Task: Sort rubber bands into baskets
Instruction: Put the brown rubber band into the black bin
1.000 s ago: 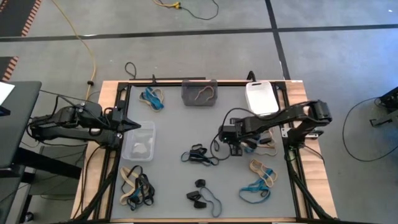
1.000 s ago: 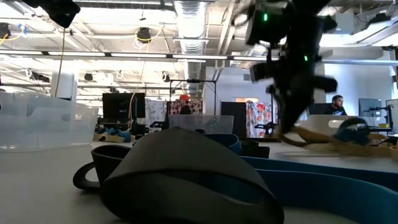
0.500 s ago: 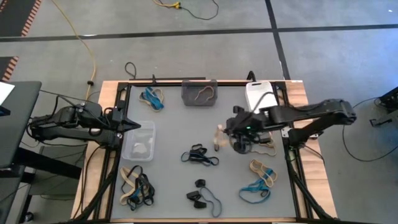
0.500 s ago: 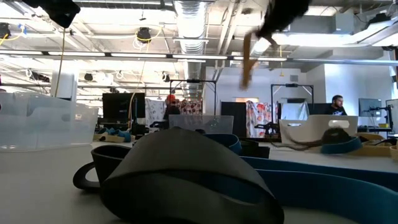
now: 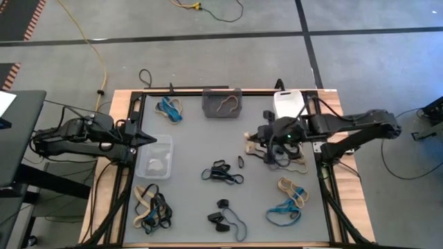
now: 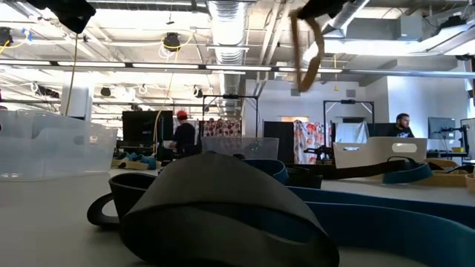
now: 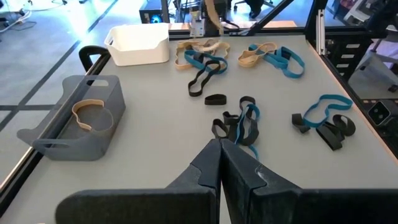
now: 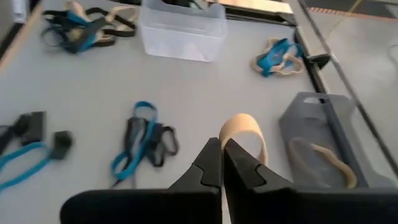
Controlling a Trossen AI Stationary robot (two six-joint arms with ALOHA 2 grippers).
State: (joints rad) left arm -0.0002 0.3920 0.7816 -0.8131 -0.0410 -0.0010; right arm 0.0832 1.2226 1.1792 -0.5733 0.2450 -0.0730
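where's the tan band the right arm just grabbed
In the high view the tan band hangs from the right gripper, lifted right of centre, beside the white basket.

A yellow cable (image 5: 90,43) lies on the floor at eleven o'clock from my grey tabletop (image 5: 201,142). A person (image 6: 182,133) stands far behind.

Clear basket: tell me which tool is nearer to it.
Left. The left tool hangs well above the clear basket; the right tool, holding a tan band, is across the table.
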